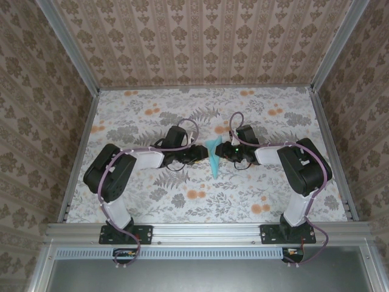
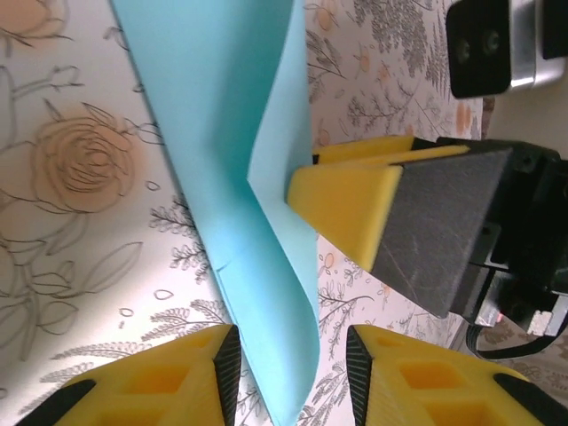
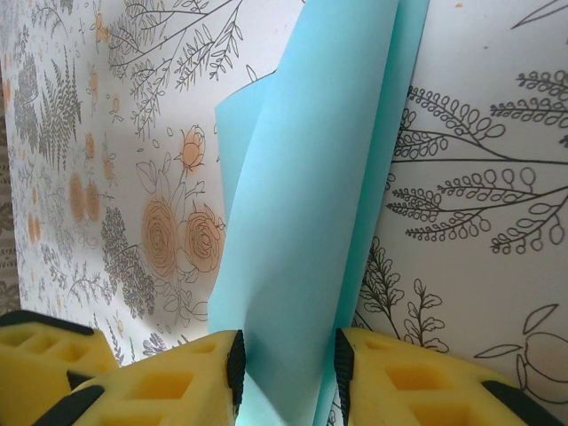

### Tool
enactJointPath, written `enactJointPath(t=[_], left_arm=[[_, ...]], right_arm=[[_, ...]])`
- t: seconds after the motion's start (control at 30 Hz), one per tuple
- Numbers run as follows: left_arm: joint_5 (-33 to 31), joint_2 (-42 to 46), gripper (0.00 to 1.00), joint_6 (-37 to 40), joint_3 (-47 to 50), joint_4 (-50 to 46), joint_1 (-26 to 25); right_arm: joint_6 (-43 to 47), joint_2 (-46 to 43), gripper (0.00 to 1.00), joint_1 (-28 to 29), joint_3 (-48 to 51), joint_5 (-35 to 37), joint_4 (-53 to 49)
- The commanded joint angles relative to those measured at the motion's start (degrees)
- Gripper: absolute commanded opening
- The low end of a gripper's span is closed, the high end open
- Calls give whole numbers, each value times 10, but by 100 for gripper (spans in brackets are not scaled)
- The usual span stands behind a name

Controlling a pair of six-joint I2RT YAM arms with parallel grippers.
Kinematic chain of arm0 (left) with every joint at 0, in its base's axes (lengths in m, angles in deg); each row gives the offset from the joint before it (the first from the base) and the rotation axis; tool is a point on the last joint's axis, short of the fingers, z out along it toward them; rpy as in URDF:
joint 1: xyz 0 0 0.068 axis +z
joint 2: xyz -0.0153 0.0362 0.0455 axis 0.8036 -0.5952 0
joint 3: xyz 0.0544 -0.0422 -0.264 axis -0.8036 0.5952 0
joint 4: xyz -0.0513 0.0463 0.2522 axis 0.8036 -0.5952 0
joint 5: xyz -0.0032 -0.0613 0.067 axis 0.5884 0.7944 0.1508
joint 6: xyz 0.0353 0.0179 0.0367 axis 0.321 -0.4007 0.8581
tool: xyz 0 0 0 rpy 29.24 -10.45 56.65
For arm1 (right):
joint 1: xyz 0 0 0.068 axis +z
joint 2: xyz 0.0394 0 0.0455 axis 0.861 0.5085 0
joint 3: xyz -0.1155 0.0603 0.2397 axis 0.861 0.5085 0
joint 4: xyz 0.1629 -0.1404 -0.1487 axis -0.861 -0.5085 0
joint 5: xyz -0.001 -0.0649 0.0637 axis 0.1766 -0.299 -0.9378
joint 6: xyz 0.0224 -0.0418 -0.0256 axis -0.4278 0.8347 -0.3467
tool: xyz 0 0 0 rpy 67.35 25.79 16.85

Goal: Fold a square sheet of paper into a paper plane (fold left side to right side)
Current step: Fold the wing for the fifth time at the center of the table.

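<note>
Centre frame: left gripper (image 1: 203,153) stands part open just short of the folded paper; right gripper (image 1: 221,150) alone pinches it. The uncreased, billowing layers could spring apart or slip.

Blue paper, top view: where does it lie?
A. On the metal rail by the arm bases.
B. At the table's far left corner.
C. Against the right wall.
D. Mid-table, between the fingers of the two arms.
D: the blue paper, folded narrow and pointed, lies in the middle of the table, between the left arm's fingers and the right arm's fingers.
</note>
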Motion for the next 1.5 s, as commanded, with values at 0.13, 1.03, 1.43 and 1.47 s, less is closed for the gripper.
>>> enactJointPath(t=[0.13, 1.03, 1.43, 1.47], left_arm=[[48, -56, 39, -27, -41, 26, -1], [59, -136, 27, -83, -74, 94, -15], [41, -144, 2, -89, -67, 110, -10], [38, -142, 0, -88, -65, 110, -9]], right_arm=[[1, 17, 35, 7, -4, 12, -34], [5, 16, 34, 9, -7, 13, -39], [6, 15, 34, 10, -10, 12, -43], [8, 13, 34, 10, -10, 12, -45]])
